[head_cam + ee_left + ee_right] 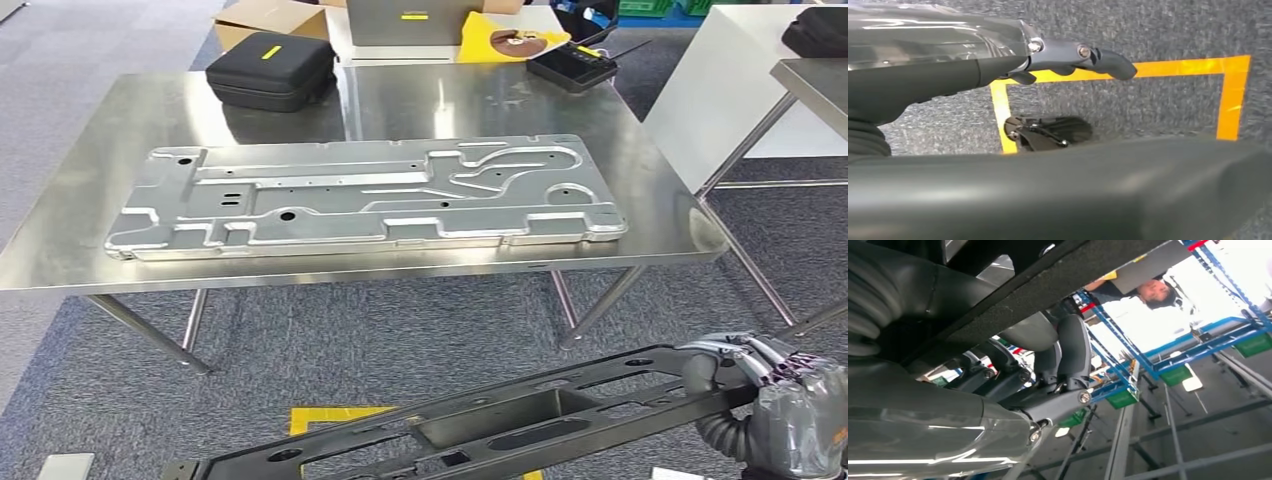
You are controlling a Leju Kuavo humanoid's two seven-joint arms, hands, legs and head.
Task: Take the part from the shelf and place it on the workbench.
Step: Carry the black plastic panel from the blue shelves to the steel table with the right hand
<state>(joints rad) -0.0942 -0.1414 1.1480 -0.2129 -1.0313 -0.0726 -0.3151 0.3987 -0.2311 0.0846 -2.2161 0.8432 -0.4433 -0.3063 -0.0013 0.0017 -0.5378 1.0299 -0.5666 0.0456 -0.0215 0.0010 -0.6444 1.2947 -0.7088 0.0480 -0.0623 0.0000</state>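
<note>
Right hand (775,400) clamped around one end of dark frame part (480,425), part held low, short of workbench (80,260), left hand (1068,55) open and empty, silver plate (370,195) flat on workbench

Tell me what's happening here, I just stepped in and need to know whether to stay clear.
The robot is carrying a long dark frame part toward the steel workbench. Its right robot hand grips one end of the part, low in the head view, over the carpet. The left robot hand is open and empty over the carpet, away from the part. A large silver plate and a black case already lie on the workbench. The part is not yet placed.
</note>
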